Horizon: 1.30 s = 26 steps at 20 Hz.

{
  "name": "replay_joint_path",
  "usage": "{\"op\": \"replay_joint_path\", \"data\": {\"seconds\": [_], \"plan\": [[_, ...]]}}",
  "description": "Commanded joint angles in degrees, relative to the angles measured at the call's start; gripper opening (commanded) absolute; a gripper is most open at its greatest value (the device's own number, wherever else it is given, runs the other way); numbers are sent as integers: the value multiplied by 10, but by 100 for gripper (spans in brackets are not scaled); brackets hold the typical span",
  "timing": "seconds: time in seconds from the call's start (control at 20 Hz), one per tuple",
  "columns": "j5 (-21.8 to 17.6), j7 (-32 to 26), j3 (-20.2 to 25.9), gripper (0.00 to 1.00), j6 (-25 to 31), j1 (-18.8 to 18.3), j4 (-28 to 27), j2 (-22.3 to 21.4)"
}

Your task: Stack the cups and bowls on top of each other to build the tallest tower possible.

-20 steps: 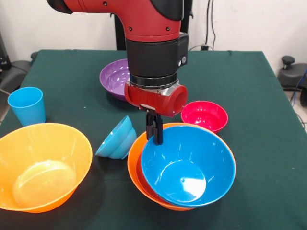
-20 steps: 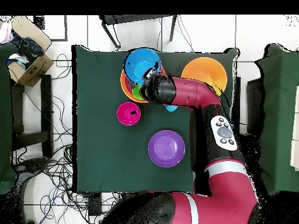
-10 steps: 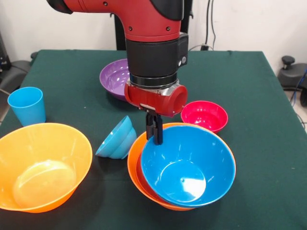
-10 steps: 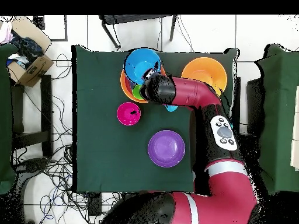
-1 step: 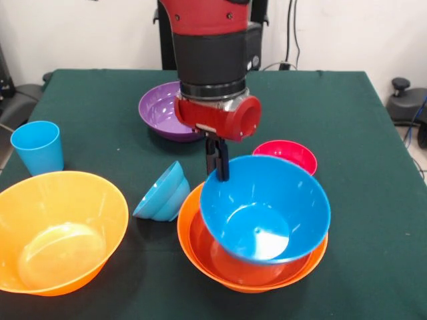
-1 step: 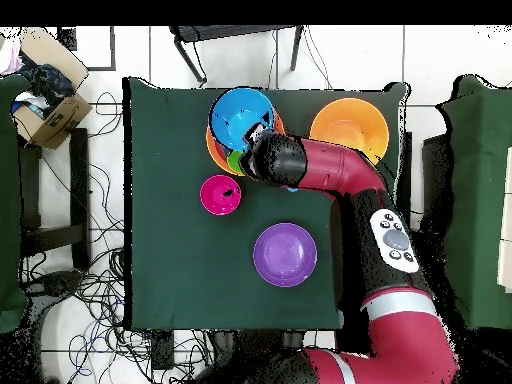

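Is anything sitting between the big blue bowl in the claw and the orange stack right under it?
Yes, something green: the blue bowl, pinched at its rim by the claw, hangs tilted over the open red-orange bowl.

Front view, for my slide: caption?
Claw shut on blue bowl, held tilted above stacked orange bowls.

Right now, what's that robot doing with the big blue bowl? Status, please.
Hand shut on big blue bowl rim. Bowl raised, tilted, above the orange bowls. Pink-red bowl just behind; nothing blocking.
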Motion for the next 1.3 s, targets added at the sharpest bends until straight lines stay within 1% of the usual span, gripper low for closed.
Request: {"op": "replay_joint_path", "data": {"seconds": [0.05, 0.25, 0.4, 0.55, 0.75, 0.9, 1.05, 1.3], "plan": [[29, -15, 65, 0, 53, -15, 64, -37], [37, -20, 65, 0, 70, -15, 64, -51], [45, -18, 64, 0, 83, -15, 79, -71], [54, -2, 58, 0, 85, -8, 102, -90], [68, 21, 54, 0, 76, 5, 131, -105], [77, 33, 45, 0, 80, 18, 140, -117], [82, 37, 39, 0, 78, 25, 146, -123], [81, 26, 30, 0, 73, 28, 136, -120]]}}
